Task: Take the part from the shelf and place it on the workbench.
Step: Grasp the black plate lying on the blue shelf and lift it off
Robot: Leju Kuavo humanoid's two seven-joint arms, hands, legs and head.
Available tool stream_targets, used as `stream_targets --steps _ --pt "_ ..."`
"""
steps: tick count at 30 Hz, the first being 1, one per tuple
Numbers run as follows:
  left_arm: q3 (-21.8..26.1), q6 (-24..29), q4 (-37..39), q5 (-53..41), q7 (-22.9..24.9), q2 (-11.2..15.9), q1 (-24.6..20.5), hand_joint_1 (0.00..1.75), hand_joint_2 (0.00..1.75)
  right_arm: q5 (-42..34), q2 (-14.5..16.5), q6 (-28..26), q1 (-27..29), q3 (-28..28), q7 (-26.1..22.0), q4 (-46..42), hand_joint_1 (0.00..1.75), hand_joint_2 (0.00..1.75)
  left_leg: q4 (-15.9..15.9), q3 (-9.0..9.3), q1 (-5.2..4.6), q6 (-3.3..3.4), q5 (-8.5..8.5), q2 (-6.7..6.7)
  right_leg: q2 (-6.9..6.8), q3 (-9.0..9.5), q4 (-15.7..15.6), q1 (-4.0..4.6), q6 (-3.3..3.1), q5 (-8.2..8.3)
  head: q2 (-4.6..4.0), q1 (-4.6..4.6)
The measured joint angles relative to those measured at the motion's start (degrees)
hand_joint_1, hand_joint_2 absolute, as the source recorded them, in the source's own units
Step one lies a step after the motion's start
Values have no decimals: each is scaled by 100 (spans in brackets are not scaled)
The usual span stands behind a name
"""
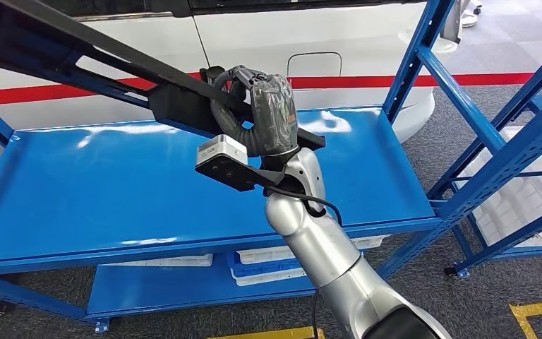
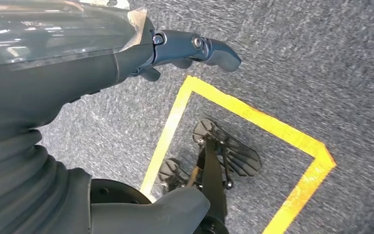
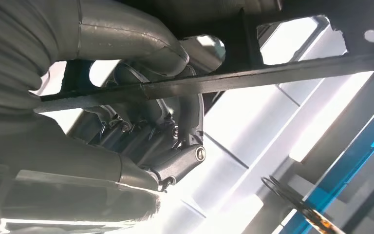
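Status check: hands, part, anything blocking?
Right hand grips the black part, lifted above the blue shelf. Left hand holds nothing, hanging over the floor. Shelf post close by.

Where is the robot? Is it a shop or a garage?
Probably a car workshop or factory floor. There are blue metal shelves, a white car behind them, and yellow tape on the grey carpet. The right robot hand holds a long black part.

Bright, even overhead light; glare streaks across the blue shelf (image 1: pixel 113 183); right wrist view blown-out, backlit; carpet (image 2: pixel 321 63) sharp.
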Motion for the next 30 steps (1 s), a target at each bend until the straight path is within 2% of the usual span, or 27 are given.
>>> stream_targets --steps 2,3,5,7,8,10,11,12,13,14,15,17,18,19,22,23,24,25,26,27,28,29,30 --pt "0 3 5 -1 17 -1 -2 0 175 -180 -8 28 -28 34 -59 4 175 175 65 -55 1 -56 -4 -8 5 404 -730 -18 50 233 -1 -2" --pt "0 2 7 -3 25 -1 -3 0 175 -262 -13 27 -44 49 -86 10 175 175 103 -84 -3 -97 -8 -15 14 508 -938 -11 44 295 -1 -2" --pt "0 -14 9 -15 34 -6 -5 0 175 -464 -22 26 -63 81 -140 31 175 175 151 -139 -4 -185 8 -32 37 499 -961 18 -9 340 -1 -10" --pt "0 -38 9 -27 35 -10 -3 0 175 -635 -27 22 -73 104 -183 49 175 175 223 -200 27 -257 -40 -34 34 437 -977 -20 -90 375 -1 -14" --pt "0 -55 9 -30 33 -11 -1 0 175 -689 -26 18 -78 111 -204 52 175 175 339 -258 45 -285 -162 -32 28 407 -984 -35 -142 408 -1 -18" --pt "-1 -106 13 -32 29 -11 -1 0 175 -770 -27 8 -87 115 -228 55 175 175 904 -481 65 -335 -618 -31 15 319 -990 -32 -239 484 -1 -31" --pt "-1 -142 15 -34 28 -10 0 0 175 -806 -31 0 -86 117 -240 59 175 175 1284 -612 67 -355 -859 -31 10 262 -989 -17 -268 527 -1 -34" --pt "-1 -176 17 -36 27 -8 1 0 175 -840 -39 -7 -82 118 -252 67 175 175 1603 -704 69 -370 -1023 -31 7 200 -987 -2 -284 572 -1 -35" --pt "-1 -208 19 -37 25 -4 2 0 175 -873 -50 -17 -76 119 -269 78 175 175 1759 -711 70 -376 -1076 -31 6 138 -985 10 -286 620 -1 -35" --pt "-1 -234 20 -37 21 2 3 0 175 -904 -62 -27 -70 120 -286 90 175 175 1709 -607 69 -371 -1025 -30 6 78 -984 20 -281 668 -1 -34" --pt "-1 -253 20 -37 18 6 3 0 175 -928 -72 -38 -67 120 -299 101 175 175 1445 -388 69 -356 -896 -30 7 21 -983 24 -271 718 -1 -35" --pt "-1 -279 20 -37 11 13 -6 0 175 -957 -82 -65 -70 119 -314 111 175 175 679 171 55 -305 -704 -32 11 -63 -983 36 -227 818 -1 -33" --pt "-1 -290 21 -37 6 14 -10 0 175 -964 -84 -76 -73 119 -316 114 175 175 411 346 36 -269 -655 -38 10 -85 -986 42 -197 861 -1 -24" --pt "-1 -305 21 -37 1 16 -14 0 175 -968 -85 -84 -77 119 -318 115 175 175 271 423 14 -233 -653 -43 6 -95 -990 47 -160 902 -1 -25" --pt "-1 -355 26 -37 -22 19 -11 0 175 -976 -92 -89 -89 125 -321 122 175 175 193 337 -17 -95 -515 -32 -1 -123 -1036 55 -48 1006 -1 -24" --pt "-1 -369 28 -37 -30 20 -10 0 175 -978 -96 -89 -95 128 -321 125 175 175 160 295 -10 -48 -436 -20 0 -175 -975 60 -46 932 -1 -15" --pt "-1 -383 30 -37 -35 20 -9 0 175 -980 -102 -90 -100 131 -321 128 175 175 129 237 1 -9 -347 -7 1 -260 -788 65 -72 752 -1 -12" --pt "-1 -391 31 -37 -38 21 -10 0 175 -981 -109 -90 -103 134 -321 134 175 175 121 175 5 13 -273 3 1 -371 -472 58 -117 486 -1 -6" --pt "0 -393 31 -37 -39 21 -8 0 175 -982 -119 -91 -101 139 -321 142 175 175 119 83 1 28 -205 5 1 -481 -81 55 -152 213 -1 -2" --pt "0 -395 31 -37 -39 21 -5 0 175 -984 -131 -91 -91 142 -321 151 175 175 124 -11 -2 31 -131 7 0 -556 309 50 -158 6 -1 2" --pt "0 -396 31 -37 -39 21 -3 0 175 -984 -146 -91 -79 144 -321 162 175 175 129 -107 -4 25 -60 9 1 -569 583 48 -132 -92 -1 4" --pt "0 -397 32 -37 -39 20 0 0 175 -984 -160 -91 -67 145 -321 169 175 175 134 -200 -5 16 9 10 0 -486 675 48 -84 -85 -1 8" --pt "0 -397 33 -37 -39 20 1 0 175 -984 -169 -91 -60 147 -321 174 175 175 139 -287 -5 2 75 11 0 -295 553 48 -32 -11 -1 10"
